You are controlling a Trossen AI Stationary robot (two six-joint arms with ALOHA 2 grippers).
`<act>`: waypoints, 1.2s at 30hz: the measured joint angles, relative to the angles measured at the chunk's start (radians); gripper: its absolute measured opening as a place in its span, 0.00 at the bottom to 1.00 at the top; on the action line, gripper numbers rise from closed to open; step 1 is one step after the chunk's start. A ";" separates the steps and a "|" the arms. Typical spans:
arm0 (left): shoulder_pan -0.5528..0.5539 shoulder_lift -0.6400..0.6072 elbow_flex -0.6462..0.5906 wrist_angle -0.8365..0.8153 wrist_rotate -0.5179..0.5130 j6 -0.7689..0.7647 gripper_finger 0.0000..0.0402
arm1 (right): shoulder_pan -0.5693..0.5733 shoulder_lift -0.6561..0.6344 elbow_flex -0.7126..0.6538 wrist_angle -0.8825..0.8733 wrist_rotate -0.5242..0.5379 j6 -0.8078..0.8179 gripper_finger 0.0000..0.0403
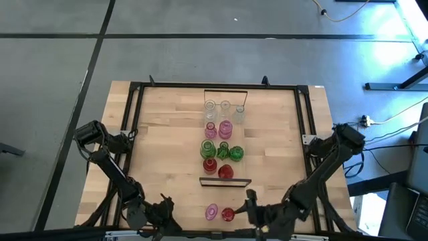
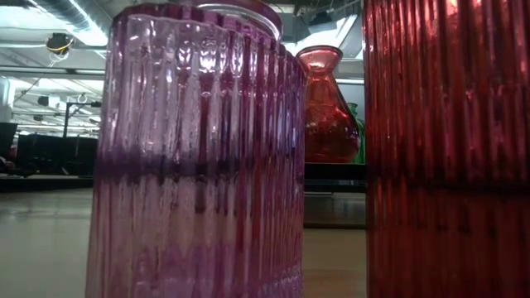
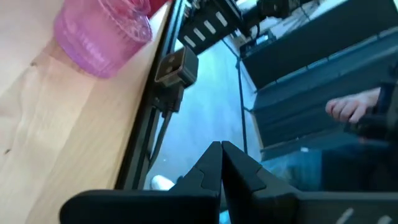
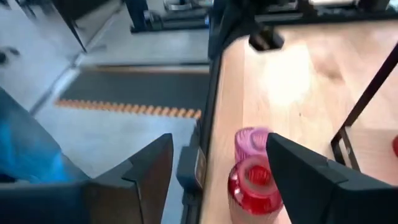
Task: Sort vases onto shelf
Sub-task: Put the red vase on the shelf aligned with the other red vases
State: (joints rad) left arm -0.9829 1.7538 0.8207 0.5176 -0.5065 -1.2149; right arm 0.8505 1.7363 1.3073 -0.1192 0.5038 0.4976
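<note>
Nearest the front edge of the desk point(image 1: 167, 134), a ribbed pink vase point(image 1: 212, 213) and a ribbed red vase point(image 1: 228, 215) stand upright side by side, close together; seen from desk height they fill the frame, pink point(image 2: 199, 157) on one side and red point(image 2: 447, 149) on the other. The right gripper point(image 1: 252, 204) sits just beside the red vase at that front edge, its jaws apart and holding nothing; from its wrist, the red vase point(image 4: 255, 186) and the pink one point(image 4: 250, 142) show between the two dark fingers point(image 4: 311, 171). The left gripper point(image 1: 162, 207) rests farther along the same edge, jaws pressed together and empty, its fingers point(image 3: 214, 168) reaching out past the desk's edge, with the pink vase point(image 3: 102, 31) off to one side.

Behind the pair, the shelf point(image 1: 226, 181) runs lengthwise away from the front edge down the middle of the desk, its black end frames marking each end. On it, two red vases point(image 1: 217, 167) stand nearest, then green vases point(image 1: 222, 150), then pink vases point(image 1: 218, 128), with clear vases point(image 1: 224, 110) at the far end. One round-bellied red vase point(image 2: 325, 108) shows in the gap between the two front vases.

A person's fingers point(image 3: 351, 107) appear beyond the desk in the left wrist view.
</note>
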 joint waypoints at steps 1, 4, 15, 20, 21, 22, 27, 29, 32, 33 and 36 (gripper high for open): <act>-0.001 0.000 0.000 0.002 -0.015 -0.006 0.00 | 0.001 0.015 0.013 -0.017 0.000 -0.001 0.60; -0.005 0.000 0.000 0.007 -0.051 -0.012 0.00 | 0.000 0.056 0.025 -0.022 0.000 0.009 0.59; -0.007 0.000 0.000 0.029 -0.079 -0.029 0.00 | -0.056 0.082 0.026 -0.050 -0.009 0.093 0.59; -0.007 0.000 0.000 0.026 -0.082 -0.006 0.00 | -0.075 0.090 0.026 -0.065 -0.053 0.124 0.63; -0.007 0.000 0.000 0.025 -0.084 -0.006 0.00 | -0.074 0.093 0.025 -0.068 -0.052 0.124 0.64; -0.007 0.000 0.000 0.024 -0.087 -0.006 0.00 | -0.074 0.096 0.025 -0.071 -0.054 0.125 0.65; -0.007 0.000 0.000 0.021 -0.088 -0.004 0.00 | -0.072 0.124 0.025 -0.069 -0.079 0.129 0.66; -0.007 0.000 0.000 0.015 -0.088 -0.004 0.00 | -0.072 0.135 0.025 -0.072 -0.078 0.145 0.65; -0.007 0.000 0.000 0.014 -0.088 -0.004 0.00 | -0.072 0.144 0.025 -0.068 -0.075 0.161 0.63; -0.007 0.000 0.000 0.013 -0.088 -0.004 0.00 | -0.073 0.146 0.025 -0.068 -0.067 0.166 0.62; -0.007 0.000 0.000 0.013 -0.088 -0.004 0.00 | -0.073 0.147 0.025 -0.072 -0.061 0.178 0.58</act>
State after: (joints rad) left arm -0.9897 1.7538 0.8207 0.5308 -0.5946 -1.2186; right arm 0.7776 1.8832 1.3327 -0.1917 0.4431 0.6755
